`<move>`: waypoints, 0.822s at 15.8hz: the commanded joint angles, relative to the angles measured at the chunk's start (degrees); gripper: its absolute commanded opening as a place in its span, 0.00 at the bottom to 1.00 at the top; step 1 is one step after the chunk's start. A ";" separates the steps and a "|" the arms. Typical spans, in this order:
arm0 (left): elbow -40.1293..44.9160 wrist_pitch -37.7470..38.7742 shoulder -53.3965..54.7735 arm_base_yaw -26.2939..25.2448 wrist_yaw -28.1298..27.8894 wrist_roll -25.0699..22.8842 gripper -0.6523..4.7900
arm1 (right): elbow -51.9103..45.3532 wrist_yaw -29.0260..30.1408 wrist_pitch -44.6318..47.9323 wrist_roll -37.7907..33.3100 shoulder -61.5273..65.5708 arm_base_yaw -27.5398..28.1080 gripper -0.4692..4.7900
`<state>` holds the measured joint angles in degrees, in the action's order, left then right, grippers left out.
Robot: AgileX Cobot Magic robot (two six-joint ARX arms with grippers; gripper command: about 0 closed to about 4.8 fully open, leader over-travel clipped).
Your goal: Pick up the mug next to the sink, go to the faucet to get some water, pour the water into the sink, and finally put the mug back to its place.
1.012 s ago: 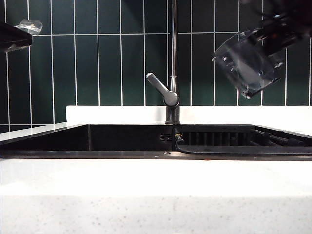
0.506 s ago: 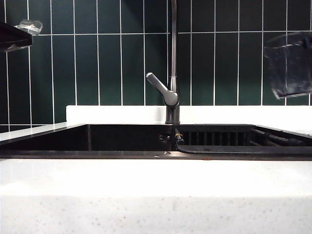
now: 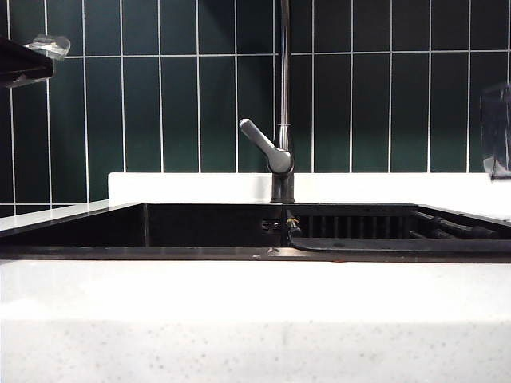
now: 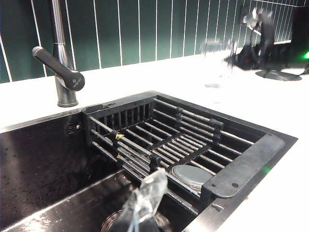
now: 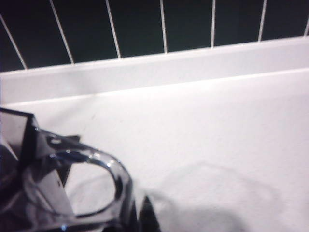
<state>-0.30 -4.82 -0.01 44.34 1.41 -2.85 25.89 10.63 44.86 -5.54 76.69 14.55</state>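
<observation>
The right gripper is clamped on the mug, upright above bare counter right of the sink; the set-down spot lies straight below; the left gripper, pressed together, idles over the sink, far off.

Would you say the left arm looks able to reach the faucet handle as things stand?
Probably yes: the left gripper hangs shut over the sink, and nothing stands between it and the faucet handle. The right gripper holds the mug far off.
</observation>
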 commanded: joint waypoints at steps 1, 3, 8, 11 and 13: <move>-0.13 0.07 0.04 0.04 0.42 0.31 0.11 | 0.20 2.97 6.54 -0.46 3.56 0.00 0.08; -0.13 0.07 0.04 0.04 1.42 0.31 0.11 | 0.20 3.28 6.84 0.66 5.33 0.00 0.08; -0.13 0.09 0.04 0.04 2.49 0.33 0.11 | 0.22 3.37 9.01 2.78 8.63 0.96 0.08; -0.13 0.13 0.04 0.04 2.49 0.31 0.11 | 0.22 3.54 9.44 2.78 10.54 1.42 0.08; -0.13 0.13 0.04 0.04 2.49 0.33 0.11 | 0.22 3.45 9.62 2.84 10.56 1.55 0.08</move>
<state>-0.30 -4.16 -0.01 44.34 3.62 -2.83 25.96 13.98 52.66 -2.68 87.44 15.90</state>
